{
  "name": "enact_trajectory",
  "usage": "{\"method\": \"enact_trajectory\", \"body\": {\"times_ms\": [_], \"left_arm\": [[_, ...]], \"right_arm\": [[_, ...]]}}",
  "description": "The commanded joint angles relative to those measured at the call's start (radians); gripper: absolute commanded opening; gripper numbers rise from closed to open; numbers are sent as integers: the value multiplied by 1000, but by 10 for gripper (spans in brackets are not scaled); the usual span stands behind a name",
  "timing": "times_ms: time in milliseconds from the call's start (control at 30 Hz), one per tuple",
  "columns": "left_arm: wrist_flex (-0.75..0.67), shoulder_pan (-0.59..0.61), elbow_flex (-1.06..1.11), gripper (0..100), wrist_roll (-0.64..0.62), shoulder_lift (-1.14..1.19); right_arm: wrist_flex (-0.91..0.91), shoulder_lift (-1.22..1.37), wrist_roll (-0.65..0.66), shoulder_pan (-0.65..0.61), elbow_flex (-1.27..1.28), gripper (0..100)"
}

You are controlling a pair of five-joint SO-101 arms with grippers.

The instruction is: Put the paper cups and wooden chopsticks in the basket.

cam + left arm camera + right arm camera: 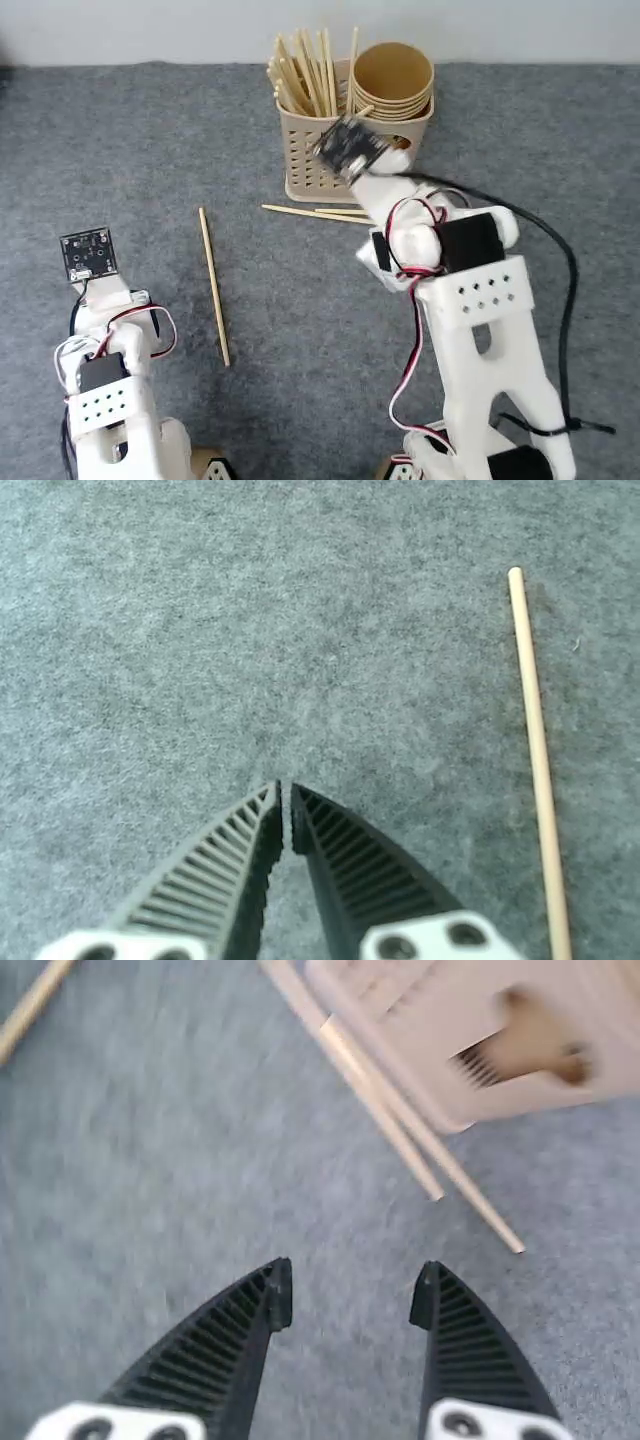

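The beige basket [310, 165] stands at the back of the table. It holds a stack of paper cups [392, 80] and a bundle of wooden chopsticks [305, 75]. Two chopsticks [315, 212] lie side by side on the carpet against the basket's front. One more chopstick [214, 286] lies alone toward the left arm. My right gripper [350, 1295] is open and empty, hovering just short of the pair of chopsticks [400, 1125] and the basket wall [500, 1030]. My left gripper [285, 800] is shut and empty above bare carpet, with the lone chopstick [538, 760] off to one side.
Grey carpet [150, 150] covers the whole table. The right arm's white body [480, 300] and its black cable [570, 300] take up the right side. The left arm's base [110, 400] sits at the front left corner.
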State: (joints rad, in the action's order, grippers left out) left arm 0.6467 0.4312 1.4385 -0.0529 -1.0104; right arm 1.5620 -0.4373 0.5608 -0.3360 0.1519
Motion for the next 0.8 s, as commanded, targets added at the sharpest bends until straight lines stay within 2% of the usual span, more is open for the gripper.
{"method": "enact_trajectory", "body": {"times_ms": [0,100,300,667,767], "left_arm": [[-23,3,-8,16,15,-18],[-23,3,-8,16,15,-18],[-23,3,-8,16,15,-18],[-55,-17,12,16,18,-18],[-86,-38,35,15,87,-18]], "right_arm": [[-4,36,170,15,63,207],[-102,97,290,15,123,208],[-311,252,436,15,146,208],[-613,565,582,13,106,208],[-619,639,598,15,28,208]]}}
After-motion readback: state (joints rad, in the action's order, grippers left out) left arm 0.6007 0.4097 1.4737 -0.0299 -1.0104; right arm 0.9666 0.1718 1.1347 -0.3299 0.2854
